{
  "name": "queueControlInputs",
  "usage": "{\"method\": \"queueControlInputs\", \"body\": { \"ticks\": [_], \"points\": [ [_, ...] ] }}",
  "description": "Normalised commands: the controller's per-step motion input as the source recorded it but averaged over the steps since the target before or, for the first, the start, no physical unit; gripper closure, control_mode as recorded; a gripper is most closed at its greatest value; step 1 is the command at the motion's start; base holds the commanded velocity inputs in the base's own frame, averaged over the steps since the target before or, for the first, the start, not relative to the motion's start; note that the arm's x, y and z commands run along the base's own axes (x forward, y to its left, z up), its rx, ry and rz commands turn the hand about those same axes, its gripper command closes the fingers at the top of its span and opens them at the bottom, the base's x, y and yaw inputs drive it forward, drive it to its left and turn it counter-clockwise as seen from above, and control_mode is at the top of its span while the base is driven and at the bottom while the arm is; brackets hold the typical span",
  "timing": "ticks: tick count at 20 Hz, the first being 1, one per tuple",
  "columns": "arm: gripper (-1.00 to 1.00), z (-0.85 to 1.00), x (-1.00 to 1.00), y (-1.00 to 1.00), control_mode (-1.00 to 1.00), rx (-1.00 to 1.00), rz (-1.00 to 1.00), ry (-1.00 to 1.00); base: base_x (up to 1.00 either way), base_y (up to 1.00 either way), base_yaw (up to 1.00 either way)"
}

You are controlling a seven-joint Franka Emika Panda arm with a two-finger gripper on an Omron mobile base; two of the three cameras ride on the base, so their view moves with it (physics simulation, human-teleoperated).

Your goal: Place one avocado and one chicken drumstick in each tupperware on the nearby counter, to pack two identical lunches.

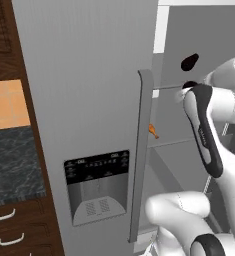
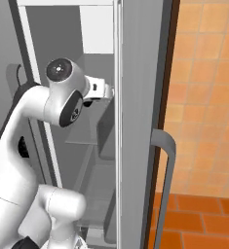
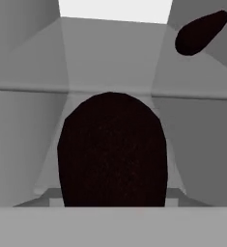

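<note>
While gripper [image 3: 113, 205] reaches into fridge [image 1: 89, 100], dark avocado [image 3: 112, 149] fills view; grip unclear; dispenser text unreadable.

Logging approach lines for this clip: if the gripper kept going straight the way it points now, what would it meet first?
The dark avocado right ahead on the fridge shelf, looming in the hand view. A second avocado sits farther back. Contact may already exist; depth is unclear.

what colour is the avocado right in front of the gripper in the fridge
Very dark brown, almost black; the avocado shows best in the hand view.
</note>
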Motion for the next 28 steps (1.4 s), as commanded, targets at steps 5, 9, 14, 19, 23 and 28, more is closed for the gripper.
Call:
{"method": "queueControlInputs", "body": {
  "ticks": [5, 9, 14, 19, 23, 28],
  "points": [
    [1.0, -1.0, -1.0, 0.27, -1.0, -0.09, 0.01, 0.07, 0.0, 0.0, 0.0],
    [1.0, -0.5, -0.5, 0.21, 1.0, -0.06, 0.0, 0.08, -0.5, 0.3, 0.0],
    [1.0, 0.0, 0.0, 0.0, 1.0, 0.0, 0.0, 0.0, -1.0, 0.87, 0.06],
    [1.0, 0.0, 0.0, 0.0, 1.0, 0.0, 0.0, 0.0, -0.65, 1.0, 0.07],
    [1.0, 0.0, 0.0, 0.0, 1.0, 0.0, 0.0, 0.0, -0.02, 1.0, 0.17],
    [1.0, 0.0, 0.0, 0.0, 1.0, 0.0, 0.0, 0.0, 0.0, 1.0, 0.35]
  ]
}}
